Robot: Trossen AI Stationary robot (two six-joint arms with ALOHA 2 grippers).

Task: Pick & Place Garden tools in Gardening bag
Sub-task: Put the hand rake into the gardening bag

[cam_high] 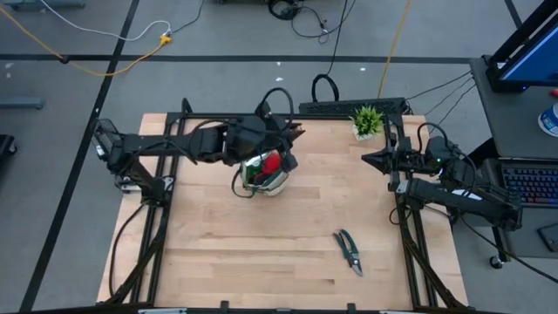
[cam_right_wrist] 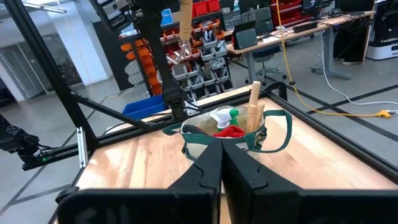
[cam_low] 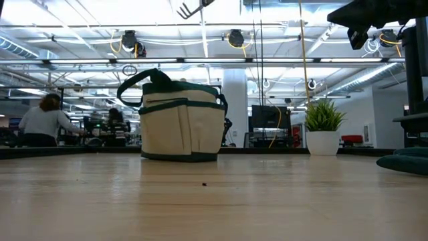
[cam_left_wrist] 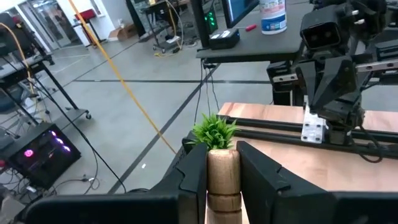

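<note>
- Your left gripper (cam_left_wrist: pixel 222 171) has its jaws closed narrow on a wooden tool handle (cam_left_wrist: pixel 223 177); the two dark fingers (cam_left_wrist: pixel 193 180) press it from either side, and the handle end stands up between them.
- In the right wrist view that same wooden handle hangs above the bag with a silver rake head (cam_right_wrist: pixel 176 57) at its lower end, so you are holding the rake over the bag and have not yet let go.
- Your left gripper sits high over the gardening bag (cam_high: pixel 263 177), which stands near the far middle of the table (cam_high: pixel 261 253). The low view shows the rake tines at the top edge, well clear of the bag's rim.
- The bag already holds other wooden handles, a red glove (cam_right_wrist: pixel 229 131) and something green with a white piece beside it.
- Your right gripper (cam_right_wrist: pixel 220 163) is fully shut on nothing, waiting at the right edge of the table near the potted plant (cam_high: pixel 367 121).
- Step in hand, as I judge it: lowering the rake into the bag. Bring it straight down into a free gap, then open.
- The pruning shears (cam_high: pixel 350 251) lie on the near right of the table, well apart from the bag; they look to be next, and your right arm is nearer.
</note>
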